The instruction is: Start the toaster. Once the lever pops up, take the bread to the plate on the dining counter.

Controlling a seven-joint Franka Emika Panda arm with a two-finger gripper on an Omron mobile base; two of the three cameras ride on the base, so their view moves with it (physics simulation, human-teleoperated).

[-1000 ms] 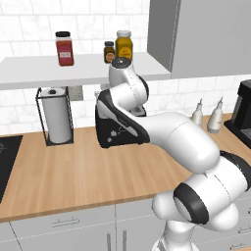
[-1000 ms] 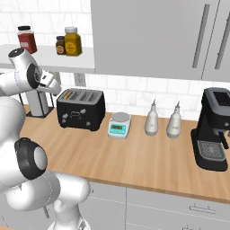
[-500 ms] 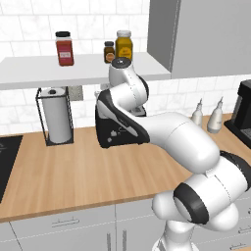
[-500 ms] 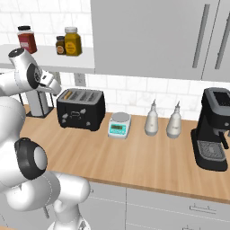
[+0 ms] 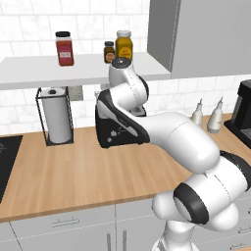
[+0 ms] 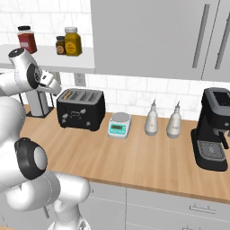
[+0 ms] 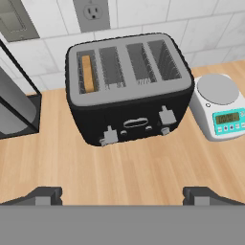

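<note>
Nothing has moved since the earlier frames: the arm hangs in the same pose over the wood worktop (image 6: 134,161), and every object keeps its place. The gripper (image 7: 122,195) hovers above the worktop in front of the toaster (image 7: 128,86), its fingers spread wide and holding nothing. The toaster stands near the back edge of the worktop, against the tiled wall, with four slots in its silvery top. The bread (image 7: 87,72) sits upright in the leftmost slot as the hand view shows it; the other three slots are empty. The right front lever is up, the left one lower. A small scale (image 7: 219,106) stands just beside the toaster on one side, and a paper-towel holder (image 5: 55,115) on the other. Three jars (image 5: 124,45) rest on the shelf above.
</note>
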